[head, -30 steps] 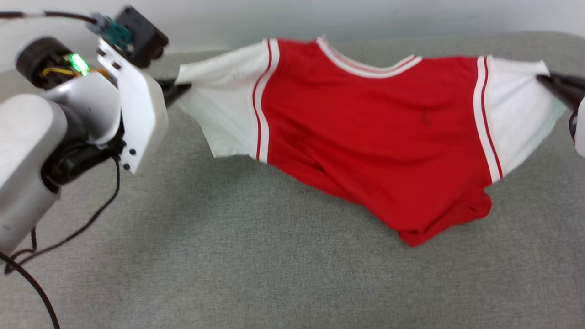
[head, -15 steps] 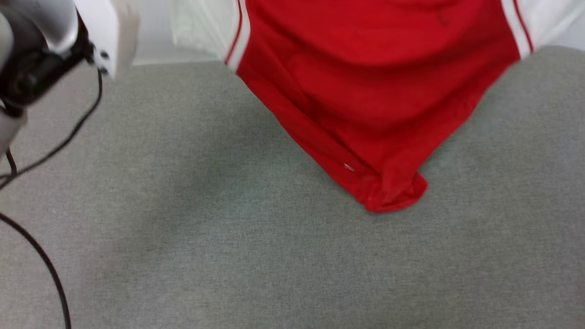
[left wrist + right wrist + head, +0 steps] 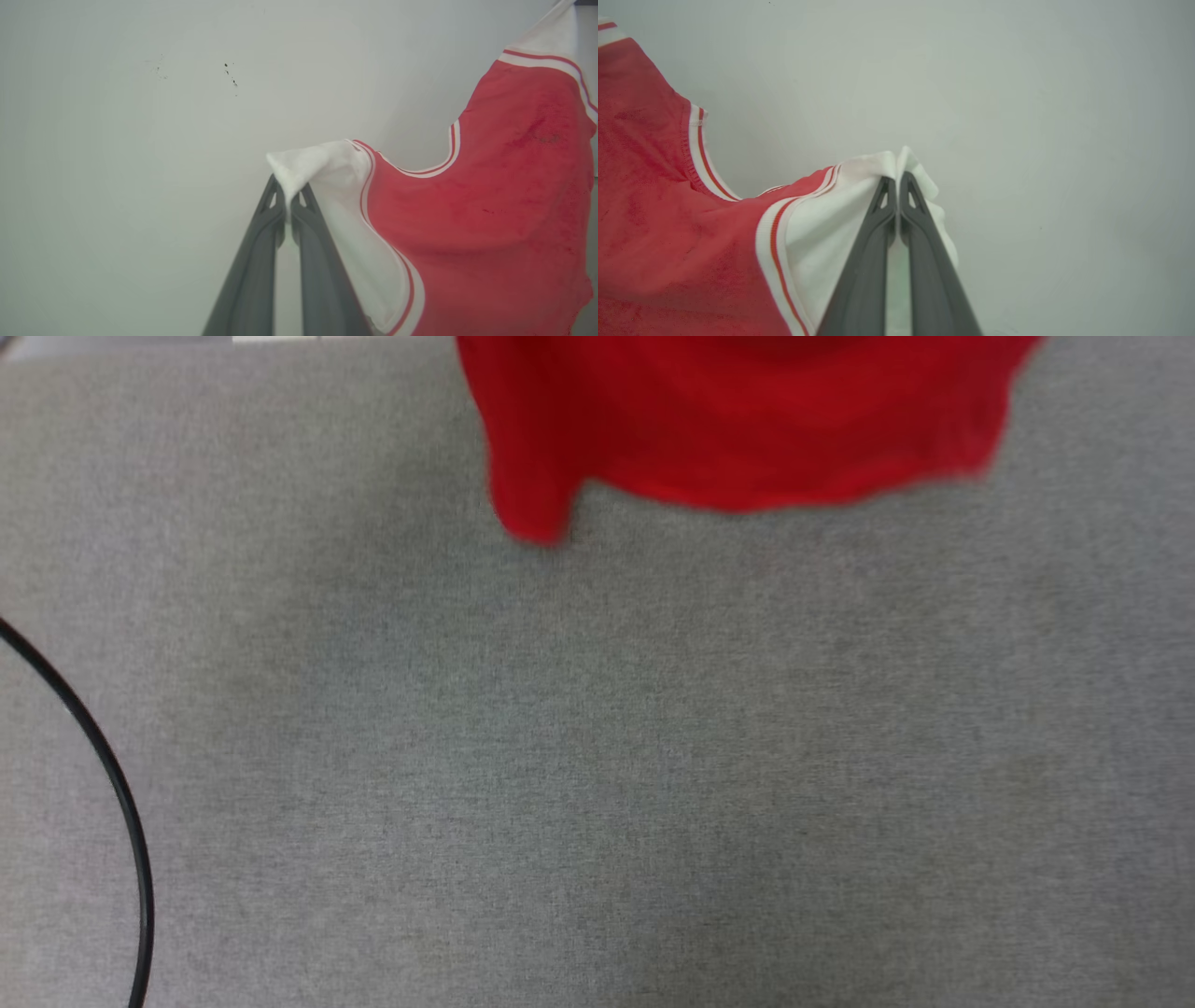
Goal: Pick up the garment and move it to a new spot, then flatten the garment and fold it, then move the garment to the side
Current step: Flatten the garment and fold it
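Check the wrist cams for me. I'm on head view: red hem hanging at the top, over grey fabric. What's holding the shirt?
Observer: The left gripper is shut on the garment, pinching the tip of a white sleeve.
Operator: And the right side?
Observer: The right gripper is shut on the other white sleeve, also pinched at the tip.
Operator: Neck sagging between them?
Observer: Yes, the striped neckline dips in a curve between the two held sleeves, with a plain pale wall behind it.
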`<state>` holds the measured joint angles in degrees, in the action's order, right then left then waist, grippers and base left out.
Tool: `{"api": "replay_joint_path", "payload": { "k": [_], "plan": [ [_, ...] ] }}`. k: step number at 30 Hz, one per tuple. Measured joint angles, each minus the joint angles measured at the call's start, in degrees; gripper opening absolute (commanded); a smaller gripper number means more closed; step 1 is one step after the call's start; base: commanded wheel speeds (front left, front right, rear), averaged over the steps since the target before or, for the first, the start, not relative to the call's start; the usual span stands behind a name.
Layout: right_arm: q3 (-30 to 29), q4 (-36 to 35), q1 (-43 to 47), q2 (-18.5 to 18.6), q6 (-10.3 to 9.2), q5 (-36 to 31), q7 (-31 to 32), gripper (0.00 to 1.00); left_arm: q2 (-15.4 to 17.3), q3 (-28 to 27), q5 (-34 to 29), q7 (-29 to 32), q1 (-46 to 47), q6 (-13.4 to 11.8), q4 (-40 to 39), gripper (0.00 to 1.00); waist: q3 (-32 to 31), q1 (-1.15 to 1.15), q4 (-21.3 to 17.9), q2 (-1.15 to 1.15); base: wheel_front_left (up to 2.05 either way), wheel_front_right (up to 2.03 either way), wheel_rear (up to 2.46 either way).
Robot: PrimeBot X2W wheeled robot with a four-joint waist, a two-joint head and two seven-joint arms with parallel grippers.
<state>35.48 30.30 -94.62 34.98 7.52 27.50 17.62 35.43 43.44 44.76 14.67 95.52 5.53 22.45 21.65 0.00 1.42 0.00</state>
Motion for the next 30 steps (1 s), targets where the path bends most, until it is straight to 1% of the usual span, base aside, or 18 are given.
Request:
{"api": "replay_joint_path", "payload": {
  "k": [5, 8, 12, 15, 20, 24, 30],
  "plan": [
    [1.45, 4.92, -8.03, -1.99, 0.0, -2.37, -2.29, 0.0, -3.03, -1.25, -0.76, -3.09, 6.94, 0.48, 5.1, 0.0, 3.59, 0.0, 0.94, 0.0, 0.0, 0.0, 0.0],
    [2.69, 7.82, -12.37, -3.13, 0.0, -3.46, -3.91, 0.0, -3.87, -1.24, -1.34, -4.68, 10.63, 0.97, 7.67, 0.0, 5.45, 0.0, 1.42, 0.0, 0.0, 0.0, 0.0],
    [4.23, 12.4, -15.53, -4.8, 0.0, -4.11, -6.3, 0.0, -5.55, -1.03, -1.26, -7.59, 11.61, 1.2, 10.88, 0.0, 7.09, 0.01, 2.21, 0.0, 0.0, 0.0, 0.0],
    [5.82, 15.13, -15.99, -6.06, 0.0, -3.77, -8.08, 0.0, -5.78, -0.11, -1.31, -9.24, 11.57, 1.51, 12.98, 0.0, 7.82, 0.0, 2.62, 0.0, 0.0, 0.0, 0.0],
    [9.2, 18.33, -13.52, -7.38, 0.0, -2.66, -10.89, 0.0, -5.91, 1.58, -0.54, -11.72, 8.29, 1.65, 15.89, 0.0, 8.24, 0.01, 2.53, 0.0, 0.0, 0.0, 0.0],
    [11.51, 20.11, -7.95, -8.81, 0.0, -0.36, -13.96, 0.0, -6.28, 3.3, 0.81, -13.97, 2.2, 1.79, 16.82, 0.0, 7.3, 0.0, 2.32, 0.0, 0.0, 0.0, 0.0],
    [15.33, 21.65, 2.39, -10.74, 0.0, 3.81, -18.41, 0.0, -5.1, 5.91, 3.63, -17.77, -8.55, 1.83, 17.01, 0.0, 4.72, 0.0, 1.43, 0.0, 0.0, 0.0, 0.0]
  ]
}}
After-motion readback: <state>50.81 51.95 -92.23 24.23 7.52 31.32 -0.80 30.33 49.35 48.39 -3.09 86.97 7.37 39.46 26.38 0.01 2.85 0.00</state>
